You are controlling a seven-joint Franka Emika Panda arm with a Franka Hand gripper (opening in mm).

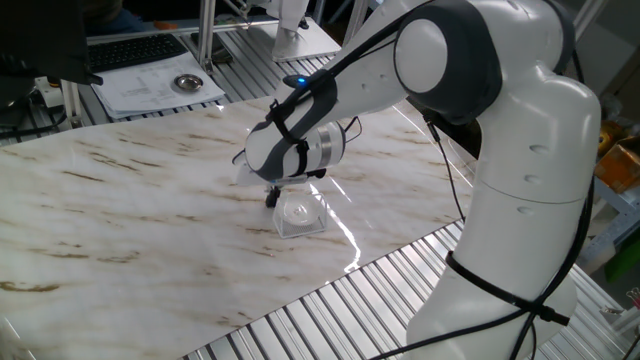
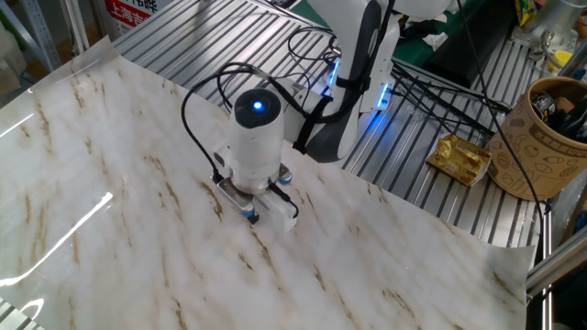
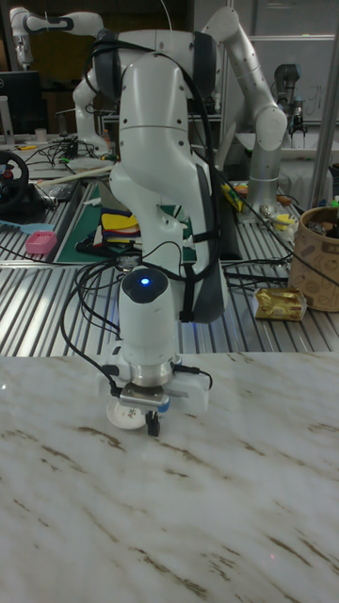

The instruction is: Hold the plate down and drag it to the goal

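Robotics lab: second robot arm point(image 3: 252, 113) behind the Franka, ribbed aluminium bench point(image 2: 229, 37), loose cables point(image 2: 440, 92), keyboard point(image 1: 135, 50) and papers point(image 1: 150, 88) beside the marble-print surface point(image 1: 130, 210).

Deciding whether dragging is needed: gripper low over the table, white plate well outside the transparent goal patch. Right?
No: the plate lies inside the goal patch, within its glinting edges, seen in one fixed view. The gripper is low over the table.

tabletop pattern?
White marble with brown veining on the tabletop; clearest in one fixed view.
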